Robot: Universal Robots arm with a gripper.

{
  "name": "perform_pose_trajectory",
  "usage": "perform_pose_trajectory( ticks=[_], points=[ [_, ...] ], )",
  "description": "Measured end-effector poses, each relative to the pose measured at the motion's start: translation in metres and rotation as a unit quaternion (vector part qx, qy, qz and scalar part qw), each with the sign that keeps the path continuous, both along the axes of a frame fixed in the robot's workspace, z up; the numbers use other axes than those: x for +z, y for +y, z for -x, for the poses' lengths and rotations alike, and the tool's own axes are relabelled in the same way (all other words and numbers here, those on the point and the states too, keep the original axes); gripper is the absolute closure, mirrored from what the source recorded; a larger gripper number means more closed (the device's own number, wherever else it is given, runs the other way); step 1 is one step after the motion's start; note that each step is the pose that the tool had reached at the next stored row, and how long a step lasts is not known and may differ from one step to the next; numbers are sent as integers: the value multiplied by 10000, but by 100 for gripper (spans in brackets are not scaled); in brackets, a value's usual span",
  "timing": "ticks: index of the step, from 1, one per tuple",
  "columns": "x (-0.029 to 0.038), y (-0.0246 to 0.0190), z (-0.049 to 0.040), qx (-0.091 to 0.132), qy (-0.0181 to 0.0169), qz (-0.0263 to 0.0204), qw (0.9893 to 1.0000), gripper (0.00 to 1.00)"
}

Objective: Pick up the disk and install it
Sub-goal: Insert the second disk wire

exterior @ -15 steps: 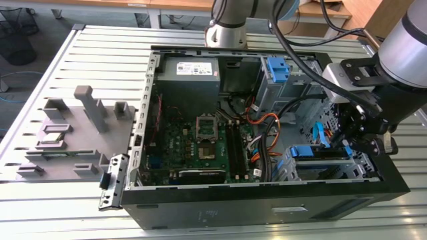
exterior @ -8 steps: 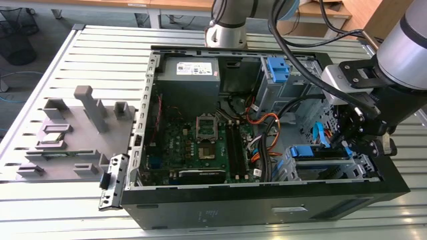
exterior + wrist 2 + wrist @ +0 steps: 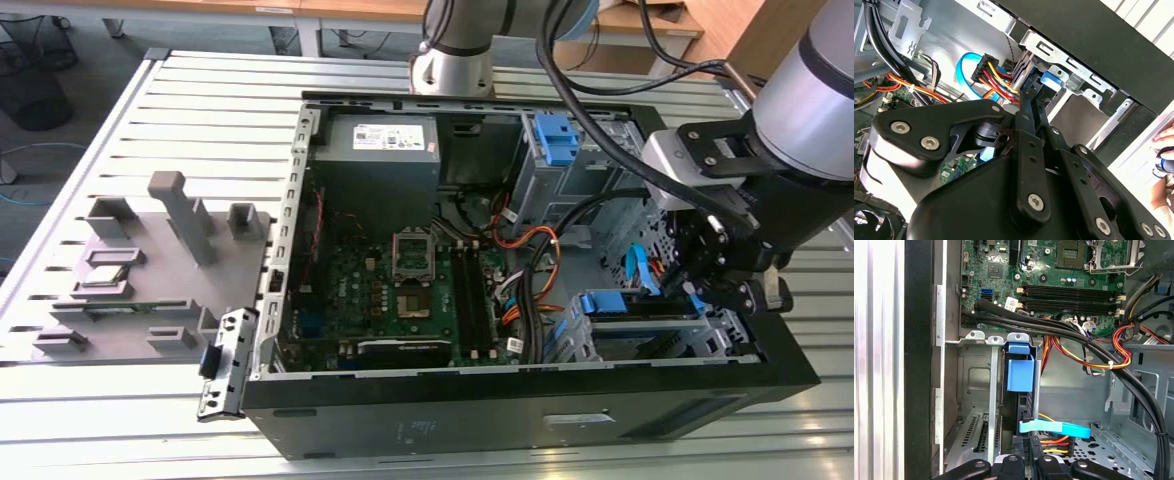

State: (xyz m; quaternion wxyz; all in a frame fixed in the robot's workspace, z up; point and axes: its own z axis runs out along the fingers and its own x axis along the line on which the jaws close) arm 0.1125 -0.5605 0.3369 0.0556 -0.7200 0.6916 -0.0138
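The disk (image 3: 1023, 405) stands on edge in a slot of the metal drive cage (image 3: 974, 390) at the case's front corner. Its blue bracket tab (image 3: 1020, 373) sticks out at the cage mouth; the labelled face is hidden. In the exterior view the disk's blue bracket (image 3: 619, 303) lies on top of the cage (image 3: 607, 345) at the view's right. My gripper (image 3: 703, 288) hangs just beside it, inside the case. In both wrist views its black fingers (image 3: 1026, 125) run close together toward the disk's rear edge, nearly shut on something thin between them (image 3: 1027, 463). A blue data cable (image 3: 1056, 429) and coloured power wires (image 3: 1054, 444) crowd that edge.
The open case (image 3: 534, 400) holds the motherboard (image 3: 400, 290), a grey power supply (image 3: 380, 150), a second blue bracket (image 3: 554, 140) in the upper bay and thick black cables (image 3: 1064, 332). A grey fixture tray (image 3: 147, 270) lies at the exterior view's left. A person's hand (image 3: 1164, 145) is beyond the case.
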Motion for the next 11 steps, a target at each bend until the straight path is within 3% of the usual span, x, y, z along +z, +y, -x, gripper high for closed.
perform_pose_trajectory(
  ticks=[11],
  points=[
    [-5,0,0,-24,0,0,10000,83]
  ],
)
